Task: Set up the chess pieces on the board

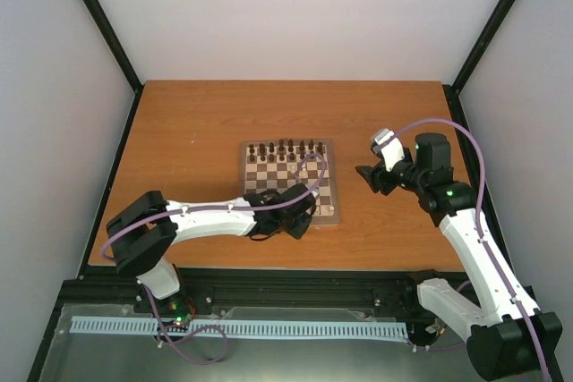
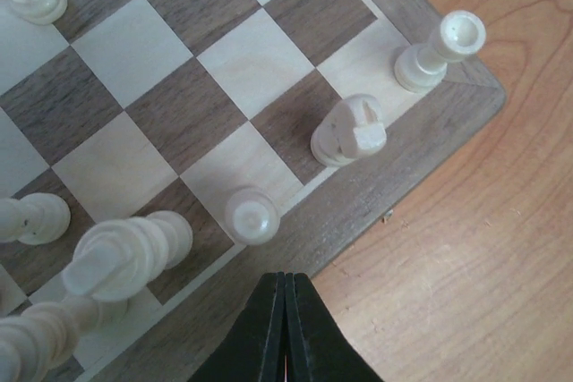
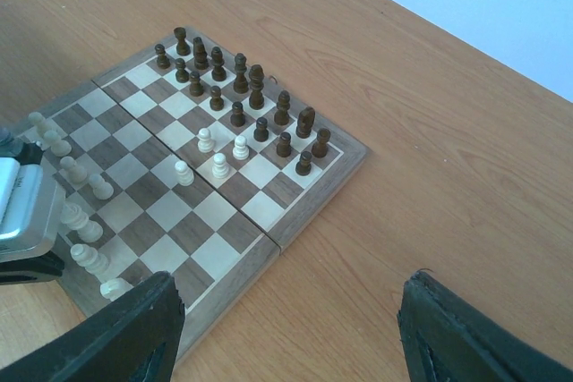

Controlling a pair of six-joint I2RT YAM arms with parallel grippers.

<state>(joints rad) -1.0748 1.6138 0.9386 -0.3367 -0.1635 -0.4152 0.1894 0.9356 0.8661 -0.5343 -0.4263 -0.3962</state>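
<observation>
Left pincer point(image 2: 285, 292) clenched on nothing, tips over the near border of the board point(image 2: 385, 172), just short of a cream pawn point(image 2: 251, 215). Cream knight point(image 2: 351, 131) and cream rook point(image 2: 439, 51) stand along that same edge, the rook at the near right corner. Board lies mid-worktop point(image 1: 197, 123), with bare wood open on every side. Dark pieces point(image 3: 233, 87) crowd the far rows. Right pincer point(image 3: 286, 328) released, holding nothing, right of the board and well apart from it.

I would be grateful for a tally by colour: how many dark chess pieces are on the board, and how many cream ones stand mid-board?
dark chess pieces: 16
mid-board cream pieces: 4
Total: 20
</observation>
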